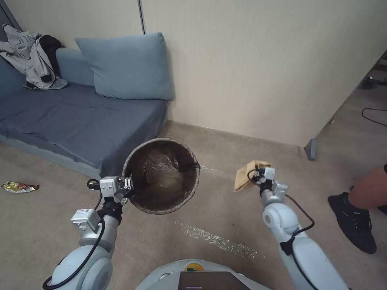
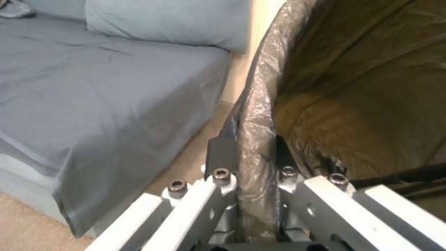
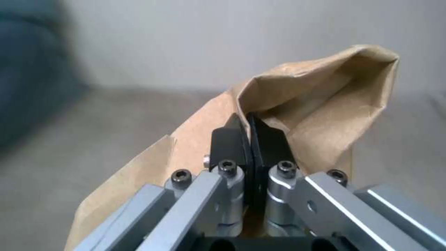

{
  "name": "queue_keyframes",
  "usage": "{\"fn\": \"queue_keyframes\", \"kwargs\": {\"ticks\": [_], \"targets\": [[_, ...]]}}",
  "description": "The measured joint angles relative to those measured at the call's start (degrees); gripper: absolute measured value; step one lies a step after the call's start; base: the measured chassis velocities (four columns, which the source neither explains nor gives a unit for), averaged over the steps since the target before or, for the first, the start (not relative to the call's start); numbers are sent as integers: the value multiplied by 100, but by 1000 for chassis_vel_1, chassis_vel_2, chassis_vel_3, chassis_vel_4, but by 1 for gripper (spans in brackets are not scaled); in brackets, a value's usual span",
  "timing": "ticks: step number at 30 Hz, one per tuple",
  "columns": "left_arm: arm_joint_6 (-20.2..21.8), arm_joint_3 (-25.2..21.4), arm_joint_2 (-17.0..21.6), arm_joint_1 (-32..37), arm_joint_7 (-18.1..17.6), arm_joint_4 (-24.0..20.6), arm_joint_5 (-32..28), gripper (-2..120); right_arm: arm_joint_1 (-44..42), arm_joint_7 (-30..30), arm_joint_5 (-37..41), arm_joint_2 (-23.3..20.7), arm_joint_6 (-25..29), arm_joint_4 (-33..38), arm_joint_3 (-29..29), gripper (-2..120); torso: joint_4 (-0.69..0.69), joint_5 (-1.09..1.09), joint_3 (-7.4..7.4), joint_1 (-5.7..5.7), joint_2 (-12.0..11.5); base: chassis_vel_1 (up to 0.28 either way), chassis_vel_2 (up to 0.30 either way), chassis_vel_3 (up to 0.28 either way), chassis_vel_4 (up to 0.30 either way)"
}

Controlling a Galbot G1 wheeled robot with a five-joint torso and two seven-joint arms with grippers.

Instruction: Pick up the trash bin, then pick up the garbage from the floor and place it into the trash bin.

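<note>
Both of our grippers are loaded. From the head view we see the left gripper [image 1: 128,184] holding the trash bin [image 1: 162,176] by its near-left rim, the bin lifted and tipped so its dark bag-lined mouth faces us, just off the corner of the blue sofa [image 1: 76,121]. Our left wrist view adds the detail of that grip: one black finger [image 2: 224,153] sits outside the bag-covered rim [image 2: 255,115] and the other inside, pinched tight on the wall. On the right, the head view shows the right gripper [image 1: 258,176] raised above the carpet [image 1: 225,209], well apart from the bin, with tan folded paper [image 1: 245,175] hanging from it. Our right wrist view shows the pads [image 3: 232,139] pressed nearly together on the paper's edge [image 3: 320,104], the sheet curling open beyond them. One gold snack wrapper [image 1: 18,187] lies on the floor by the sofa's front, far to the left.
</note>
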Motion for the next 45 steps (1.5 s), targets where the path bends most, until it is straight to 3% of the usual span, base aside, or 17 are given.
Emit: {"fn": "queue_keyframes", "kwargs": {"ticks": [4, 7, 13, 18, 29, 32, 45], "targets": [[96, 13, 6, 8, -26, 3, -32, 2, 95, -646, 387, -472, -115, 790, 27, 0, 0, 2, 0, 0, 0, 0, 0, 0, 0], [107, 17, 10, 12, -31, 11, -42, 2, 172, -874, 448, -618, -114, 894, 37, 0, 0, 2, 0, 0, 0, 0, 0, 0, 0], [213, 32, 27, 39, -38, 5, -117, 2, 656, -1906, 1029, -1389, -101, 1308, 25, 0, 0, 1, 0, 0, 0, 0, 0, 0, 0], [277, 52, 30, 62, -33, 2, -121, 2, 1145, -2142, 1387, -1747, -106, 1550, -296, 0, 1, 1, 0, 0, 0, 0, 0, 0, 0], [357, 62, 89, 151, -17, 2, -106, 2, 1972, -2624, 1771, -2025, -285, 1888, -1202, 0, 0, 0, 0, 0, 0, 0, 0, 0, 0], [401, 60, 93, 165, 14, 1, -100, 2, 2188, -2703, 1761, -2047, -317, 2007, -1723, 0, 0, 0, 0, 0, 0, 0, 0, 0, 0], [575, 74, 79, 180, 109, 1, -94, 2, 3253, -2792, 1105, -1832, -372, 1630, -3308, 0, 0, 0, 0, 0, 0, 0, 0, 0, 0]]}}
